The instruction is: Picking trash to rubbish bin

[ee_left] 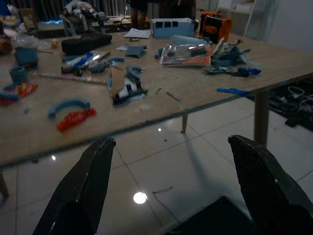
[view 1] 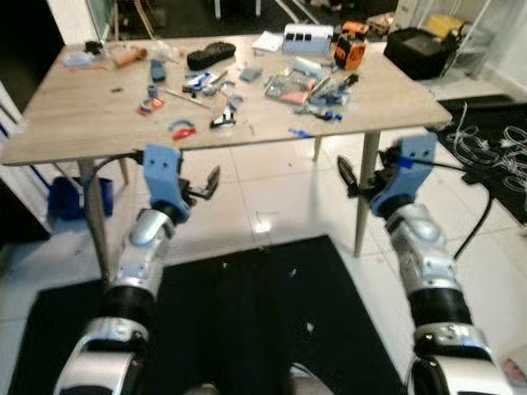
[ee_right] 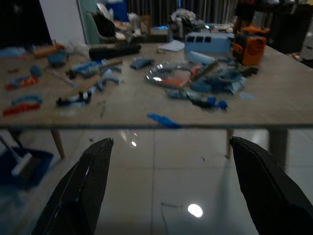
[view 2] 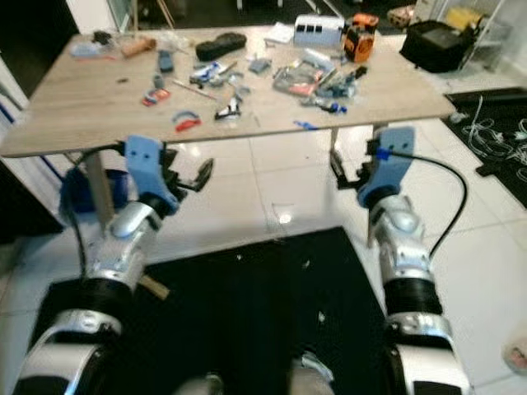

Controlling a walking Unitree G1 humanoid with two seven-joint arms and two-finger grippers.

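A wooden table (view 1: 99, 115) stands before me, strewn with trash: clear plastic packaging (view 1: 290, 87), blue scraps (view 1: 300, 132), a red and blue curved piece (view 1: 183, 130) and a dark wrapper (view 1: 223, 120). My left gripper (view 1: 204, 186) hangs open just in front of the table, above the height of its top, its black fingers (ee_left: 83, 186) wide apart. In front of the table and higher than its top, my right gripper (view 1: 352, 178) is open too, fingers (ee_right: 264, 186) spread. Neither holds anything. In the right wrist view the packaging (ee_right: 168, 74) lies mid-table.
A black case (view 1: 211, 55), a white box (view 1: 307, 37) and an orange tool (view 1: 350, 45) sit at the table's far side. A black bag (view 1: 420, 51) and white cables (view 1: 494, 148) lie on the floor at right. A blue bin (view 1: 64, 197) stands under the table's left. A black mat (view 1: 247, 329) lies underfoot.
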